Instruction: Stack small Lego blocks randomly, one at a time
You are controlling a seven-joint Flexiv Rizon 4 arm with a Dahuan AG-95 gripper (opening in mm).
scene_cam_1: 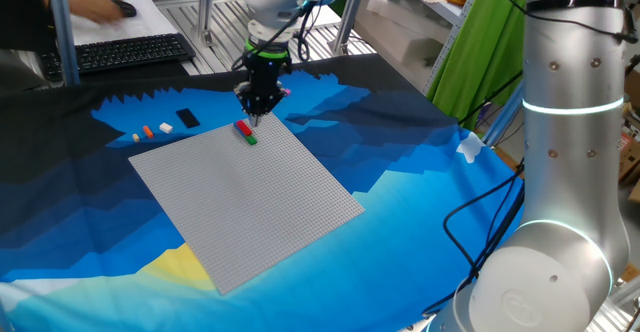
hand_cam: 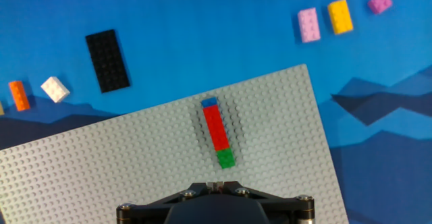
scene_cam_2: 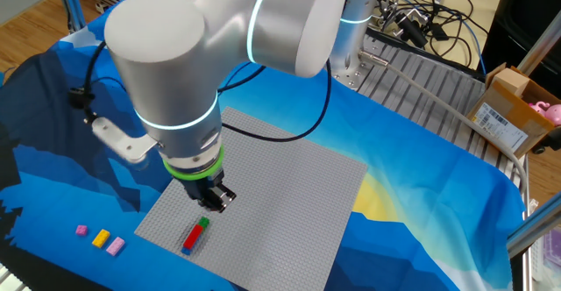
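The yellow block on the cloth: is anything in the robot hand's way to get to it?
Nothing visible blocks it. The yellow block lies on bare cloth between two pink blocks, off the grey baseplate. The shut gripper hangs above the plate near the little row of blocks.

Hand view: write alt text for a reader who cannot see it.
A short row of Lego blocks, blue, red and green, sits on a grey baseplate over a blue cloth. Off the plate lie a black plate, an orange block and a white block on one side, two pink and a yellow on the other.
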